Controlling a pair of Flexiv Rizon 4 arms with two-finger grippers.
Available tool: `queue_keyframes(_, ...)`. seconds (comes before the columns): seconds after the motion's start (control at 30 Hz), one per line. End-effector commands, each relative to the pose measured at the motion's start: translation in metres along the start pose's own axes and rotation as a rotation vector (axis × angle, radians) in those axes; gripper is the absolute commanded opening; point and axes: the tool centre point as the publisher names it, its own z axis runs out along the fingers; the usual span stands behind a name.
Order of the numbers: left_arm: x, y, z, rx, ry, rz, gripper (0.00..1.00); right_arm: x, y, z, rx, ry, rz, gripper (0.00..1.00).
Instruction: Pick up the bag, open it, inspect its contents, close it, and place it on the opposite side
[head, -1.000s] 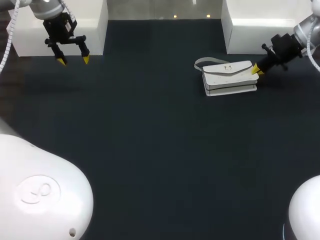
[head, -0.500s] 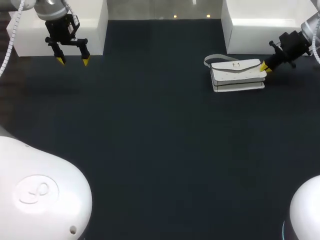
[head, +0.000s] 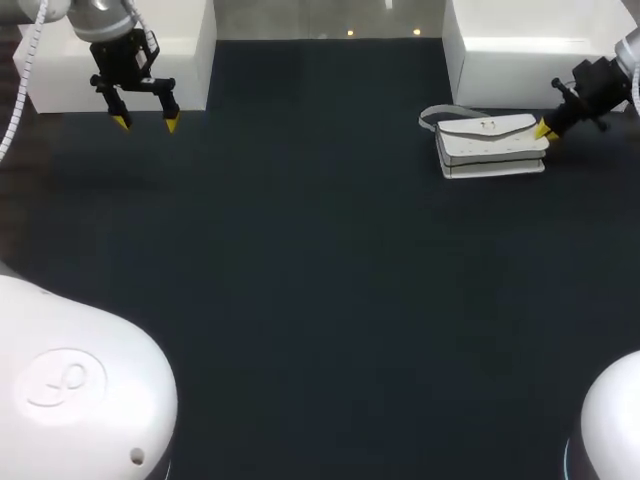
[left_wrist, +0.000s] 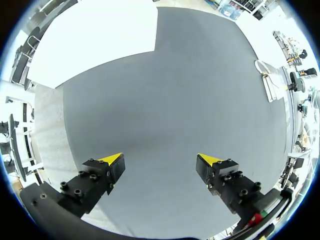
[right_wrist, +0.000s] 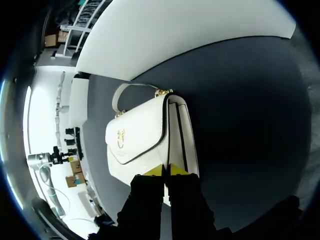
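Note:
A white handbag (head: 490, 145) with a gold clasp and a short strap lies flat at the table's back right. My right gripper (head: 546, 130) sits at its right end, fingers pressed together on the edge of the flap. The right wrist view shows the bag (right_wrist: 145, 135) stretching ahead of the right gripper (right_wrist: 165, 170), whose yellow tips meet at the bag's near end. My left gripper (head: 145, 122) hangs wide open over the back left of the table with nothing between its fingers (left_wrist: 111, 161). From there the bag (left_wrist: 272, 82) is far off to the side.
A white box (head: 110, 70) stands at the back left behind my left gripper. Another white box (head: 520, 65) stands at the back right, just behind the bag. The dark table mat (head: 320, 300) spreads across the middle and front.
My right gripper has drawn back to the right and slightly away, and the bag has slid along with it. The left gripper has barely shifted.

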Motion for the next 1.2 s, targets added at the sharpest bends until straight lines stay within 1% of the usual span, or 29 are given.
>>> queue_keyframes(0.03, 0.0, 0.0, 0.0, 0.0, -0.001, 0.0, 1.0, -0.019, 0.022, -0.022, 0.029, 0.024, -0.006, 0.0)
queue_keyframes(0.1, 0.0, 0.0, 0.0, 0.0, -0.001, 0.0, 1.0, -0.026, 0.029, -0.028, 0.021, 0.01, -0.005, 0.0)
queue_keyframes(0.23, 0.0, 0.0, 0.0, 0.0, -0.001, 0.0, 1.0, -0.04, 0.04, -0.037, 0.04, 0.001, -0.032, 0.0)
queue_keyframes(0.7, 0.0, 0.0, 0.0, 0.0, -0.001, 0.0, 1.0, -0.07, 0.069, -0.055, 0.001, 0.02, -0.008, 0.0)
queue_keyframes(0.77, 0.0, 0.0, 0.0, 0.0, -0.001, 0.0, 1.0, -0.076, 0.073, -0.057, 0.0, 0.01, 0.0, 0.0)
queue_keyframes(0.9, 0.0, 0.0, 0.0, 0.0, -0.001, 0.0, 1.0, -0.085, 0.077, -0.062, 0.003, 0.001, 0.011, 0.0)
queue_keyframes(1.2, 0.0, 0.0, 0.0, 0.0, -0.001, 0.0, 1.0, -0.105, 0.079, -0.078, -0.023, -0.003, 0.046, 0.0)
